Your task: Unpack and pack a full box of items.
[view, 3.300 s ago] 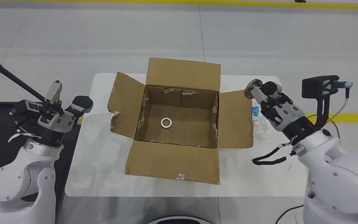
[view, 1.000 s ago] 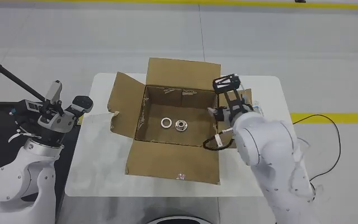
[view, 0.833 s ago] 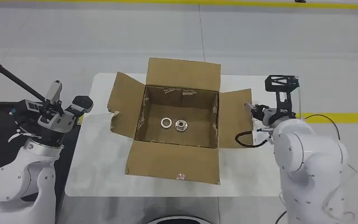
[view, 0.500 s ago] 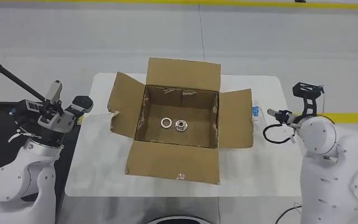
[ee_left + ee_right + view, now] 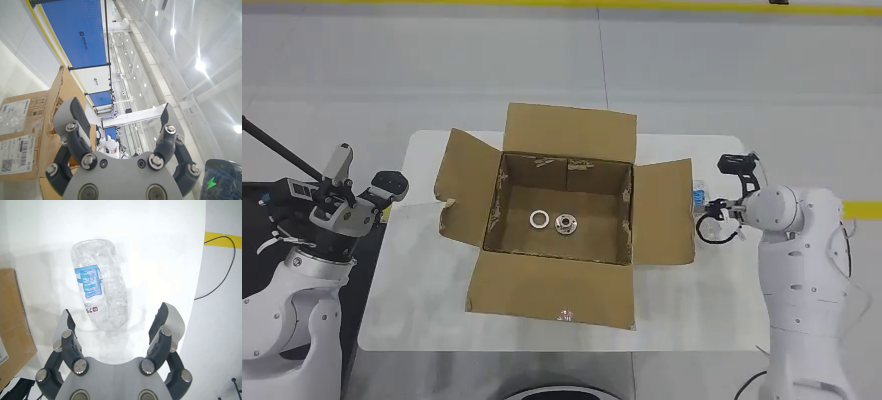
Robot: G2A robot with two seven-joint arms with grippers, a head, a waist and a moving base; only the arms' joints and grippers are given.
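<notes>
The open cardboard box [image 5: 542,290] stands in the middle of the white table. On its floor lie a white ring [image 5: 540,218] and a small metal part [image 5: 564,223], side by side. A crumpled clear plastic bottle [image 5: 699,200] with a blue label lies on the table just right of the box's right flap. My right gripper [image 5: 115,315] hangs open above the bottle's [image 5: 100,287] near end, a finger on either side and nothing held. At the table's left edge my left gripper [image 5: 121,108] is open and empty, tilted up toward the ceiling.
The box's four flaps are folded outward; the right flap [image 5: 13,313] lies close beside the bottle. The box's outer wall with labels [image 5: 22,132] is near the left gripper. A black cable [image 5: 226,275] trails on the floor past the table's right edge.
The metal part now lies beside the ring in the box. The right arm swung from the box's right side out over the bottle. The left arm kept still.
</notes>
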